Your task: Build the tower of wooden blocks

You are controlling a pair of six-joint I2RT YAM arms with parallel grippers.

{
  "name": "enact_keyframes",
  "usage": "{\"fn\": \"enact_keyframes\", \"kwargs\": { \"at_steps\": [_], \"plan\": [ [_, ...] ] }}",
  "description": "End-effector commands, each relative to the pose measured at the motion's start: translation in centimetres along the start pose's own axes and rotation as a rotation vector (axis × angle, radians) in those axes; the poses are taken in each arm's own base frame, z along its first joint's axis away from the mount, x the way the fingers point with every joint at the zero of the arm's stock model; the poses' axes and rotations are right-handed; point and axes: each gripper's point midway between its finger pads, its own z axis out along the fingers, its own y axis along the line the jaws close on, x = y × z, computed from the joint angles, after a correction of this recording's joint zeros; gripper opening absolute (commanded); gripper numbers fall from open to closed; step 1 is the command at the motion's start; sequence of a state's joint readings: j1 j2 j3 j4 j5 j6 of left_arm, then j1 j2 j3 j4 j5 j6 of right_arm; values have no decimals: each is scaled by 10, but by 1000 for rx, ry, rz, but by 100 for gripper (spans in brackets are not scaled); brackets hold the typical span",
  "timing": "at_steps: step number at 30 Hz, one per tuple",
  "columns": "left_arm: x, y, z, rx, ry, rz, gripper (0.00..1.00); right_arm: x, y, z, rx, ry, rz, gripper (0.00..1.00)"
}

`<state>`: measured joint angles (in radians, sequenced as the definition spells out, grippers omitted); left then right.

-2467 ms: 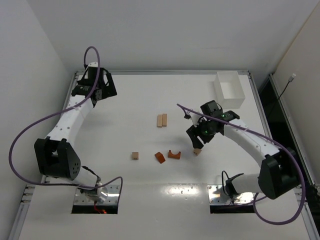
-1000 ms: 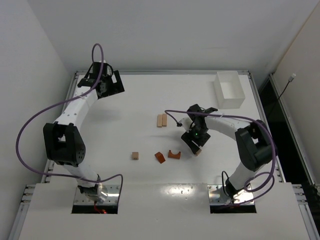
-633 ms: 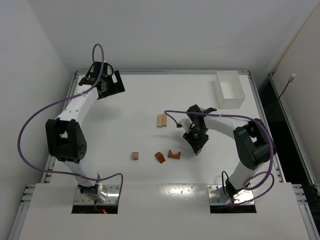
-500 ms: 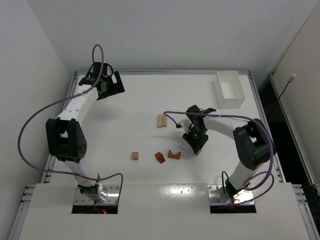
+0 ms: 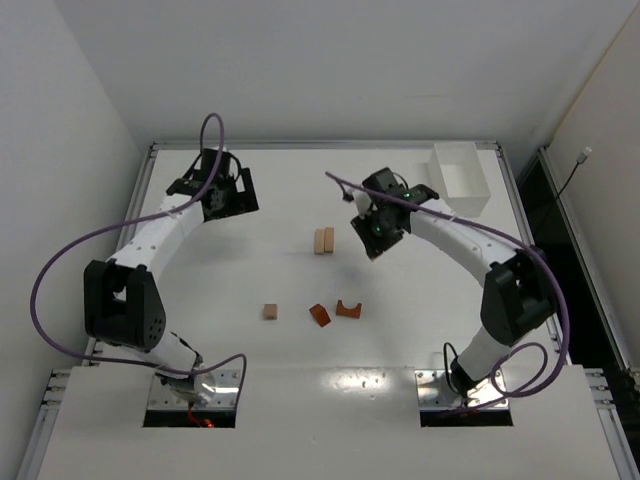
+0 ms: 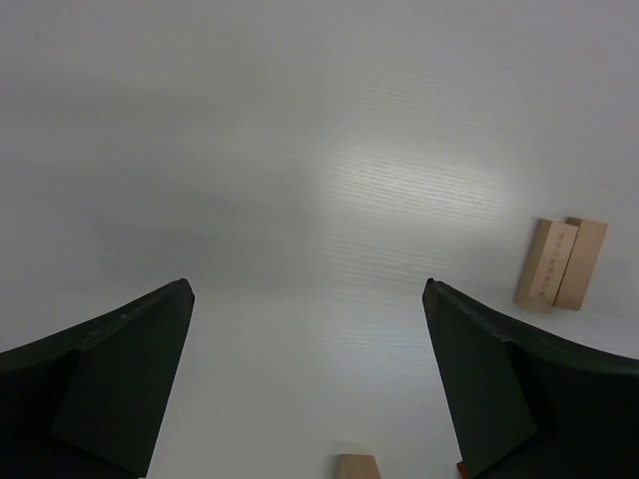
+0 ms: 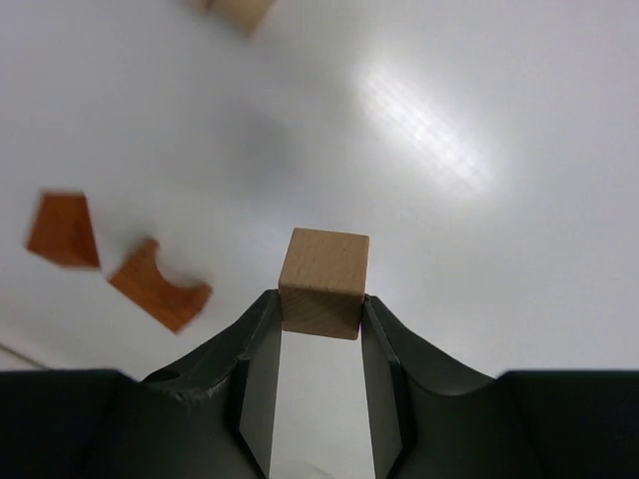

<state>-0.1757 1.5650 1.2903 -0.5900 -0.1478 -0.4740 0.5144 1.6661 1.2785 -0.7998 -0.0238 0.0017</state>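
Right gripper (image 7: 320, 311) pinched on a tan cube (image 7: 323, 279), held clear of the table (image 5: 260, 260), just right of the two tan bars (image 5: 323, 240) lying side by side. Left gripper (image 6: 310, 369) spread wide, nothing between its fingers, over the far left of the table. Nearer the bases: orange wedge (image 5: 319, 315) and orange arch (image 5: 348, 308) close together, second tan cube (image 5: 270, 311) to their left; white tray (image 5: 460, 180) at far right corner.

White counter (image 5: 250, 265); two tan bars (image 5: 324, 240) touching, side by side, mid-counter; tan cube (image 5: 270, 311), orange wedge (image 5: 319, 315), orange arch (image 5: 348, 309) nearer bases; white tray (image 5: 465, 206) far right.
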Motion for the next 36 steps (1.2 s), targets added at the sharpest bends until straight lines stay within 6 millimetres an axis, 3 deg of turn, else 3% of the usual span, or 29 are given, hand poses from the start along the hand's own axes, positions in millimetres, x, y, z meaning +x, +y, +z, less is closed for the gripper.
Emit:
{"fn": "enact_keyframes", "kwargs": {
  "at_steps": [1, 6, 8, 12, 13, 19, 21, 25, 33, 36],
  "plan": [
    [-41, 9, -32, -84, -198, 17, 100, -69, -12, -29, 87, -187, 200, 0],
    [-61, 43, -42, -241, -282, -46, 100, -121, -7, -37, 38, -271, 326, 0],
    [-62, 45, -40, -227, -276, -69, 100, -143, 3, -34, -33, -291, 367, 0],
    [-57, 56, -35, -205, -236, -81, 100, -165, 12, -27, -100, -287, 427, 0],
    [-58, 60, -34, -208, -233, -81, 100, -163, 12, -12, -98, -252, 440, 0],
    [-52, 59, -25, -200, -207, -46, 100, -179, 17, 14, -139, -207, 499, 0],
    [-52, 54, -23, -172, -193, -24, 100, -173, 23, 30, -140, -164, 504, 0],
    [-48, 53, -16, -169, -172, -19, 100, -181, 31, 34, -141, -173, 486, 0],
    [-52, 42, -11, -125, -163, -27, 100, -171, 32, 61, -117, -120, 474, 0],
    [-50, 41, -8, -119, -151, -25, 100, -153, 31, 79, -97, -64, 471, 0]
  ]
}}
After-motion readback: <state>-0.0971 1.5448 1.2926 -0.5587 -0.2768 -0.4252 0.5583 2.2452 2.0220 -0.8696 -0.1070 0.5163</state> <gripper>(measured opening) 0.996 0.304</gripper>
